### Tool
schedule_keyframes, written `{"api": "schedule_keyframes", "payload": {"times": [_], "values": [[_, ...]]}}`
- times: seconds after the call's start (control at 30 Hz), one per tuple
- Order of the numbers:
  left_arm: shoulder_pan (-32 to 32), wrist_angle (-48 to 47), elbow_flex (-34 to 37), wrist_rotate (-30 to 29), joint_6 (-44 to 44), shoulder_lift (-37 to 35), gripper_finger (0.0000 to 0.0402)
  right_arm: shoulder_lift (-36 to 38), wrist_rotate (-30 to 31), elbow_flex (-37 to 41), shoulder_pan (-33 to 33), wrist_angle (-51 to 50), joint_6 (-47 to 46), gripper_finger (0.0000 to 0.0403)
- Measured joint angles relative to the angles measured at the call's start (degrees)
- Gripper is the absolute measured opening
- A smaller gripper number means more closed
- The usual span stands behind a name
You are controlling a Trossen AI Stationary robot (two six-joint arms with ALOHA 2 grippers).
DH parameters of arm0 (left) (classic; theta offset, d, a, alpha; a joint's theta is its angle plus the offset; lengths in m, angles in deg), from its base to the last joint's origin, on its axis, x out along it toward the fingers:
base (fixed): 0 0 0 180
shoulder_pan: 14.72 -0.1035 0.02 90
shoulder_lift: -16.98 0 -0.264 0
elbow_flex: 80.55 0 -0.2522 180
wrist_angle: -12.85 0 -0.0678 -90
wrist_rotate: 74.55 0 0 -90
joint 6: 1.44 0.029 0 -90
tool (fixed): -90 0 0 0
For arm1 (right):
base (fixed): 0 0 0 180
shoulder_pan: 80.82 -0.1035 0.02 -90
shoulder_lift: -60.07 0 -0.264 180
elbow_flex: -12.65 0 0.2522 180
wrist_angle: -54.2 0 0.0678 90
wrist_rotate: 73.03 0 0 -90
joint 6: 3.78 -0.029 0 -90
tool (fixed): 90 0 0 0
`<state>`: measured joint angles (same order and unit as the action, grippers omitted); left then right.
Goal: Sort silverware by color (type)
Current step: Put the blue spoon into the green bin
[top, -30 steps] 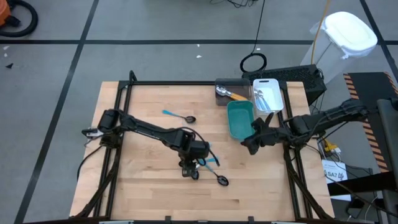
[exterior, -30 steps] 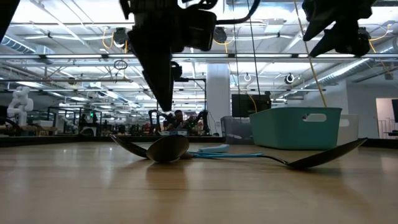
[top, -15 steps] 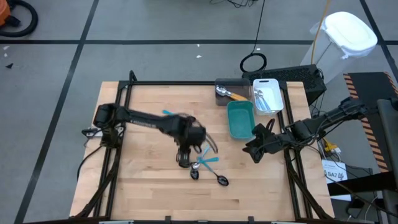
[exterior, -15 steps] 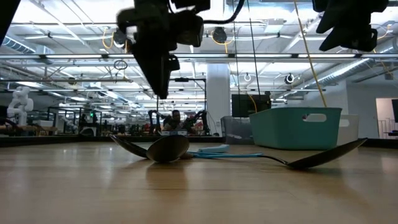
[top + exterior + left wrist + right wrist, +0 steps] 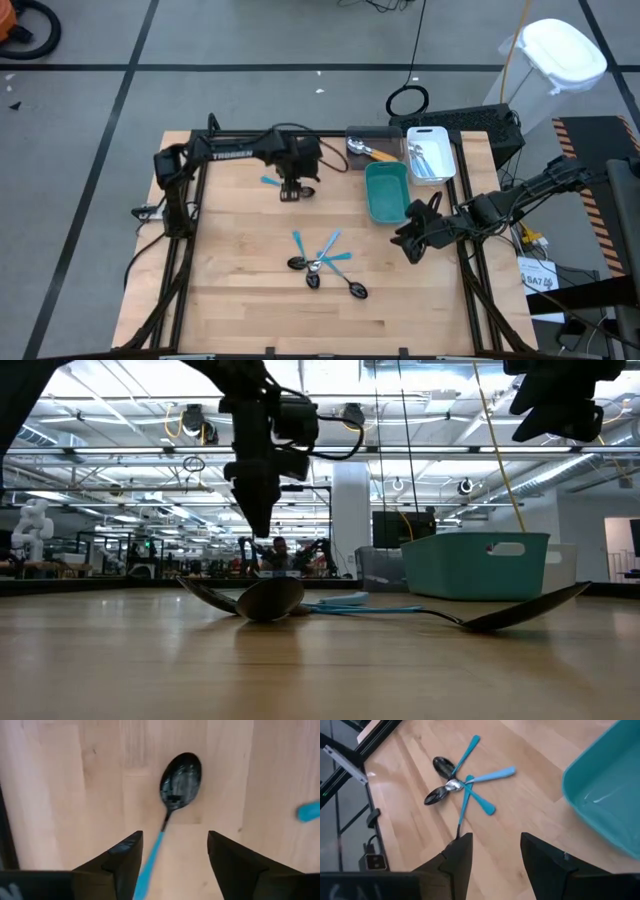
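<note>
Table [image 5: 230, 300] held loose spoons; left pincer [image 5: 292, 190] hovered open over a lone spoon [image 5: 177, 782], probably next: descend, grip. Right pincer [image 5: 412, 232] waited, apparently half-open.

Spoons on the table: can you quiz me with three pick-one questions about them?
1. Where is the left tool? A over the lone spoon; B in a bin; C over the spoon pile.
2. What colour is that spoon's handle? A orange; B blue; C white.
3. The left tool's fingers are: A shut on the spoon; B open; C shut, empty.
Answers: A, its wrist view looks down on that spoon; B, blue shows below the dark bowl; B, a wide gap stands between them.
</note>
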<state>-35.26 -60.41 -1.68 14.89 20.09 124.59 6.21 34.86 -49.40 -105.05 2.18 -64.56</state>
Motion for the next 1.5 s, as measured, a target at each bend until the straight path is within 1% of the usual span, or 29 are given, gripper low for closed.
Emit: {"api": "schedule_keyframes", "payload": {"times": [0.13,0.23,0.33,0.4,0.47,0.57,0.67,0.73,0.8,0.93,1.1,1.2,1.33,1.4,1.5], "values": [[-2.6,1.88,0.0,3.43,8.09,0.33,0.0239,0.0,2.01,0.01,0.0,-0.17,0.05,0.0162],[-3.75,3.22,0.0,8.11,12.07,0.87,0.024,0.0,4.07,0.02,0.0,-0.2,0.25,0.0162],[-4.1,4.21,-0.12,9.1,14.86,2.01,0.024,0.0,5.9,0.0,0.17,-0.62,0.23,0.0162],[-4.44,2.73,0.12,9.01,15.6,2.85,0.024,0.0,6.16,0.02,0.2,-1.1,0.19,0.0162],[-4.81,4.41,1.26,8.1,15.98,3.58,0.0236,0.02,6.24,0.0,0.28,-1.4,0.22,0.0162],[-5.82,6.54,6.45,1.91,15.58,4.16,0.0226,0.0,6.39,0.0,0.34,-2.38,0.2,0.0162],[-5.96,8.3,10.41,1.57,14.13,4.29,0.0212,-0.02,6.33,0.02,0.39,-3.29,0.12,0.0162],[-5.51,7.85,12.08,1.8,12.47,4.0,0.0203,0.0,6.35,0.0,0.39,-3.61,-0.1,0.0162],[-5.15,9.42,13.27,1.84,11.86,4.05,0.0194,0.0,6.35,0.0,0.39,-3.66,-0.04,0.0162],[-4.15,13.65,13.09,1.5,11.01,4.07,0.0185,0.0,6.29,0.0,0.39,-3.8,0.06,0.0162],[-2.83,17.01,12.64,1.81,10.97,4.07,0.0184,0.0,6.06,0.02,0.39,-3.37,0.0,0.0162],[-1.96,17.4,12.59,2.4,11.74,4.95,0.0184,0.0,5.95,0.01,0.39,-3.13,-0.02,0.0162],[-0.97,17.03,12.39,2.86,10.66,6.21,0.0183,0.0,5.9,0.0,0.39,-3.13,-0.02,0.0162],[-0.39,16.84,12.39,2.35,10.74,6.27,0.0181,-0.02,5.82,0.0,0.39,-3.13,-0.14,0.0162],[0.21,16.83,12.37,1.54,10.62,6.66,0.0159,-0.02,5.63,0.01,0.39,-3.13,-0.21,0.0162]]}}
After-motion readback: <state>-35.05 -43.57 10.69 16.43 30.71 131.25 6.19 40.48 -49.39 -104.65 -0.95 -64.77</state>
